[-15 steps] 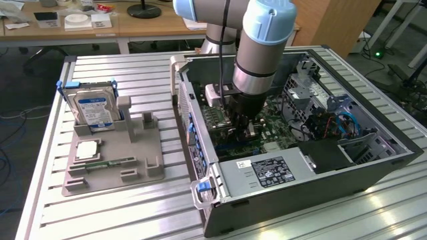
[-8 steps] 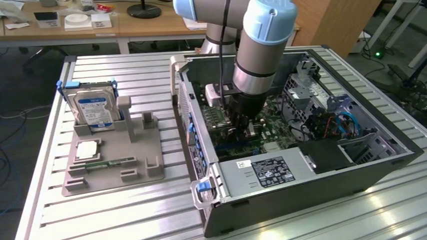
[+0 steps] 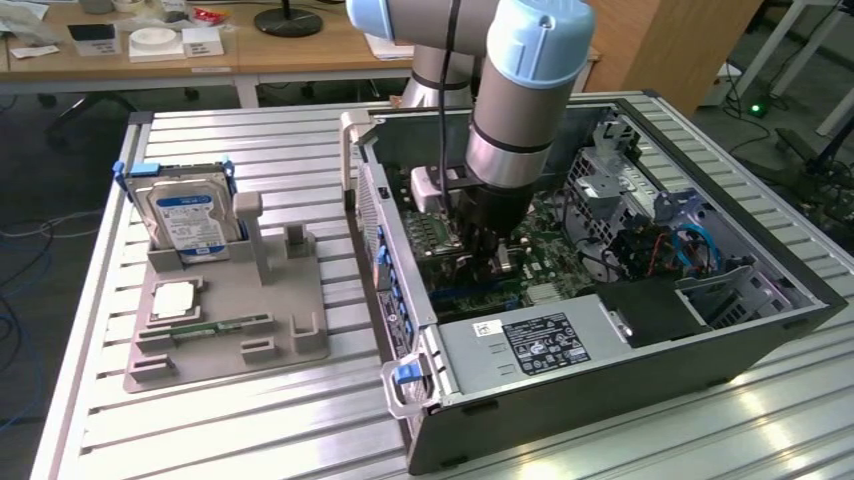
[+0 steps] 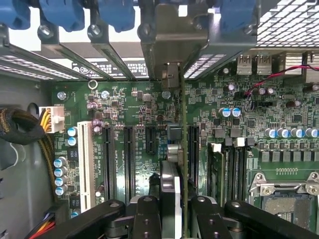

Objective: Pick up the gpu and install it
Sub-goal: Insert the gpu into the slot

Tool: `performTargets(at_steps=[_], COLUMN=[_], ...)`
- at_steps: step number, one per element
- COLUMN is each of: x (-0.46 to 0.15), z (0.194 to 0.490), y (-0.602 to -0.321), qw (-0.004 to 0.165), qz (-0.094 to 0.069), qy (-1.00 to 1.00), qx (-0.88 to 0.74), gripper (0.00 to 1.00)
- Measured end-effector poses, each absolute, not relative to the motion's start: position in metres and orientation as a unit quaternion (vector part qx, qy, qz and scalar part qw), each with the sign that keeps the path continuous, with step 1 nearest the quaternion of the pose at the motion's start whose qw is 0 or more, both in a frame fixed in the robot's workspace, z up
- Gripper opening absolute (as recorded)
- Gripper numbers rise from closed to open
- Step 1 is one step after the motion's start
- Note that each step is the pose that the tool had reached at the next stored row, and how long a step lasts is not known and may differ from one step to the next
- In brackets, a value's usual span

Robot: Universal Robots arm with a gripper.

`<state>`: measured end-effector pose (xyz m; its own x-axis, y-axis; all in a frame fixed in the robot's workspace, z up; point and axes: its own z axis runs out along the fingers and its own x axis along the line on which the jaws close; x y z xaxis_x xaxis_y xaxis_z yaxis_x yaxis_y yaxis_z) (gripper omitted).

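Observation:
The gpu (image 4: 182, 149) appears edge-on as a thin green blade with a black cooler (image 4: 168, 194) on one face and a metal bracket (image 4: 172, 45) at its far end. My gripper (image 4: 174, 221) is shut on it, one black finger (image 4: 145, 214) on each side. The card stands over the green motherboard (image 4: 149, 104), running alongside the long black slots (image 4: 193, 154), with its bracket against the case's rear slot openings. Whether its edge sits in a slot I cannot tell. In the exterior view my gripper (image 3: 483, 258) reaches straight down inside the open computer case (image 3: 601, 400).
A grey fixture (image 3: 287, 335) at the exterior view's left holds a silver hard drive (image 3: 187, 222), a white chip (image 3: 174, 298) and a memory stick (image 3: 214, 327). Inside the case are the power supply (image 3: 534, 342), drive cage (image 3: 627, 180), memory modules (image 4: 234, 169), CPU socket (image 4: 284, 194) and cables (image 4: 22, 124).

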<state>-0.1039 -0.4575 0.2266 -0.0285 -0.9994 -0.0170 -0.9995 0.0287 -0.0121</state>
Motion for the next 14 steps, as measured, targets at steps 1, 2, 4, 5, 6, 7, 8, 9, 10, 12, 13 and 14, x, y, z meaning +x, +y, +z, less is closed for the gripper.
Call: performTargets(at_steps=[1, 2, 4, 5, 6, 7, 8, 9, 10, 12, 13, 14], x=[-0.1039, -0.1039, -0.1039, -0.1039, -0.1039, -0.1039, -0.1039, -0.1039, -0.104, -0.104, -0.104, -0.104], z=[0.2266, 0.2266, 0.2267, 0.2267, 0.2267, 0.2266, 0.2265, 0.2262, 0.2259, 0.2253, 0.2249, 0.2245], y=[-0.4575, -0.4575, -0.4575, -0.4575, -0.4575, -0.4579, -0.4583, -0.4585, -0.4586, -0.4587, -0.4586, -0.4587], qw=[0.01, 0.01, 0.01, 0.01, 0.01, 0.01, 0.01, 0.01, 0.01, 0.01, 0.01, 0.01], qz=[0.002, 0.002, 0.002, 0.002, 0.002, 0.002, 0.002, 0.002, 0.002, 0.002, 0.002, 0.002], qy=[0.717, 0.717, 0.717, 0.717, 0.717, 0.717, 0.717, 0.717, 0.717, 0.717, 0.717, 0.717], qx=[-0.697, -0.697, -0.697, -0.697, -0.697, -0.697, -0.697, -0.697, -0.697, -0.697, -0.697, -0.697], gripper=[0.28, 0.28, 0.28, 0.28, 0.28, 0.28, 0.28, 0.28, 0.28, 0.28, 0.28, 0.28])
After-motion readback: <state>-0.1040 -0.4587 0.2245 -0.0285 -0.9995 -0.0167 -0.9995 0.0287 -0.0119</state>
